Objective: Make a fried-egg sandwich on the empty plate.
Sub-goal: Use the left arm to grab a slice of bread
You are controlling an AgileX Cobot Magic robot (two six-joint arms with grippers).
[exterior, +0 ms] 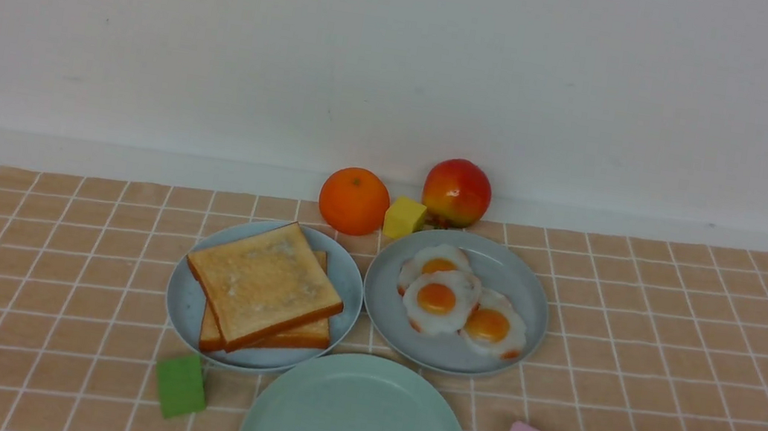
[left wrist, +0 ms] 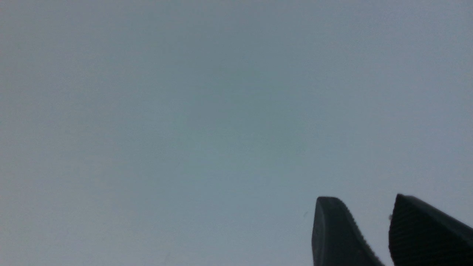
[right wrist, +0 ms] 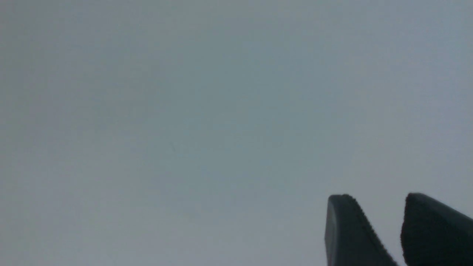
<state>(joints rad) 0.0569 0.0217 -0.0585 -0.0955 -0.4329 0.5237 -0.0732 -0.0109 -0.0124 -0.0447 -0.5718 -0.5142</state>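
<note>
Sandwich unbuilt: the empty plate (exterior: 354,429) sits bare, near centre.
Left claw (left wrist: 366,199) hangs released, gripping nothing. On the surface (exterior: 671,361), two toast slices (exterior: 265,289) lie stacked on the far-left plate (exterior: 183,307) and three fried eggs (exterior: 438,298) overlap on the far-right plate (exterior: 529,304), both just beyond the empty plate. Right claw (right wrist: 380,195) is released too, holding nothing.

Soft, even light; slight blur
</note>
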